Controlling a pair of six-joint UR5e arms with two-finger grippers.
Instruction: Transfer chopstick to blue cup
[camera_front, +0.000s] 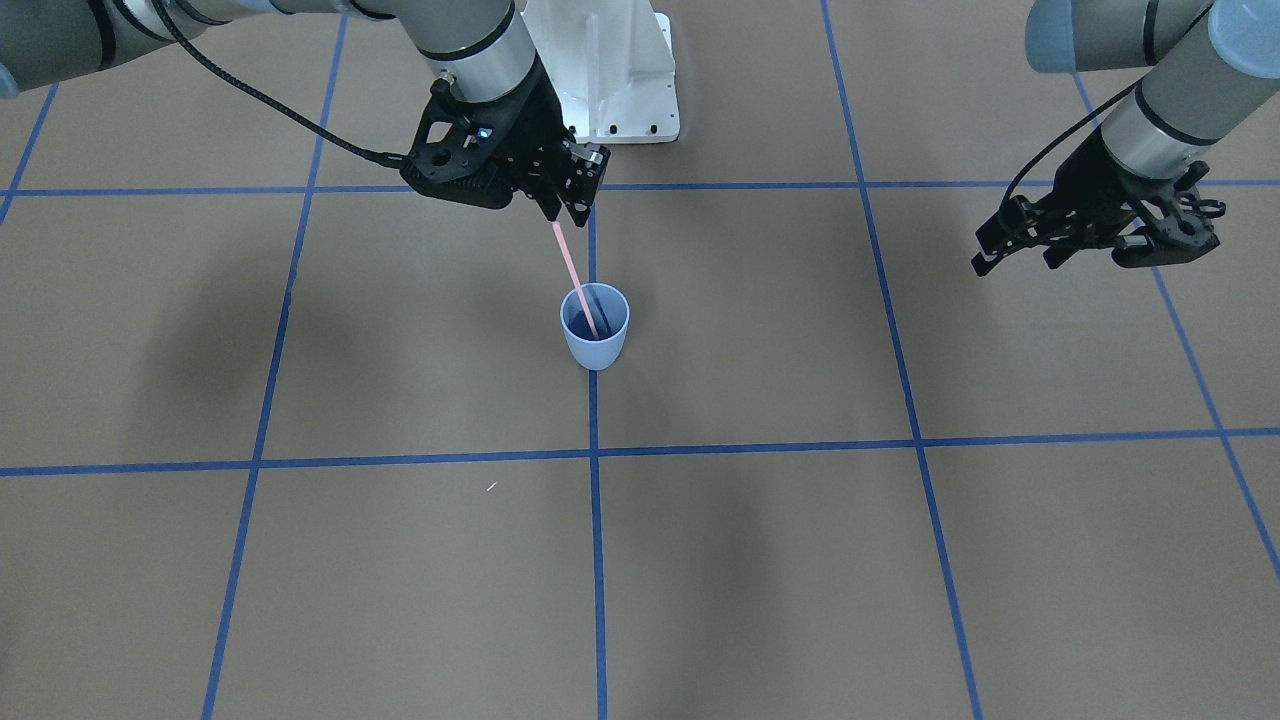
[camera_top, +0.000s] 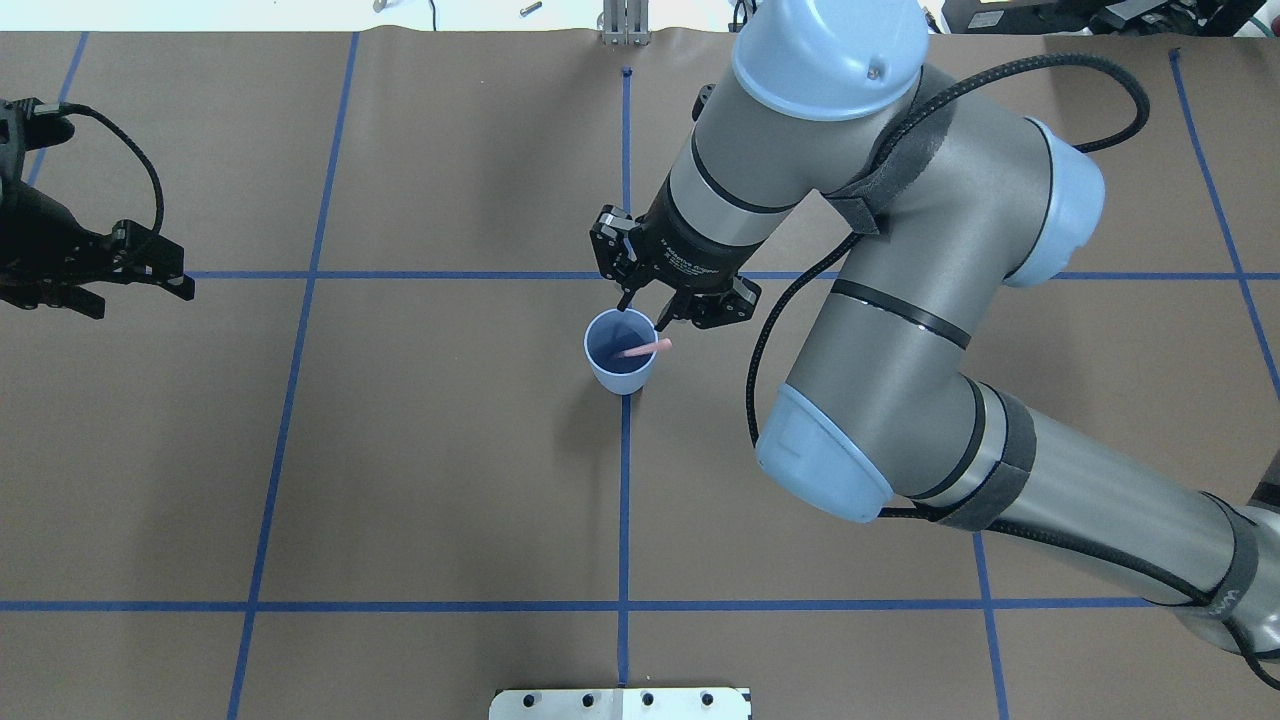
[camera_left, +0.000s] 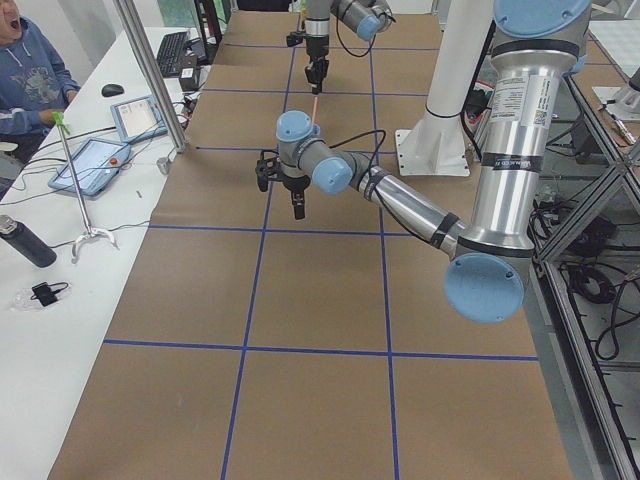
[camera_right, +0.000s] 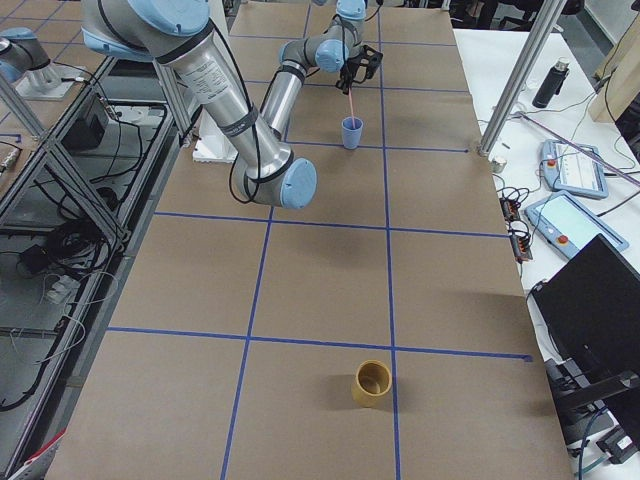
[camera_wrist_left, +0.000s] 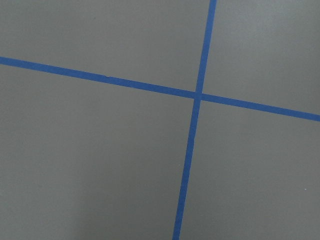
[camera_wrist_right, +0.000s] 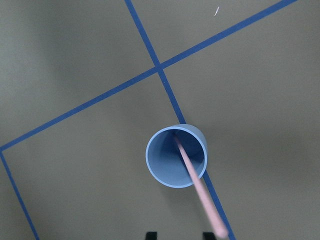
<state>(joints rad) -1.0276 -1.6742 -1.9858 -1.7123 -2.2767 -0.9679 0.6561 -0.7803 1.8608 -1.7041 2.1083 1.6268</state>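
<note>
Brown table (camera_front: 800, 560): blue cup (camera_front: 595, 340), tan cup (camera_right: 372, 383)

The right arm (camera_top: 900, 330) reaches to the scene's centre, wrist pointing down; right gripper (camera_front: 567, 208) jaws stand parted. The left arm (camera_front: 1160, 100) is held far left; left gripper (camera_front: 1015, 262) raised, tilted, jaws parted.

A pink chopstick (camera_wrist_right: 197, 182) stands tilted in a blue cup (camera_wrist_right: 161, 166), crossing its rim. The cup sits on a blue tape line (camera_wrist_right: 170, 97) on the brown table (camera_wrist_right: 75, 60). The right gripper (camera_wrist_right: 180, 235) shows two dark fingertips (camera_wrist_right: 151, 235), set apart, at the bottom edge.
</note>
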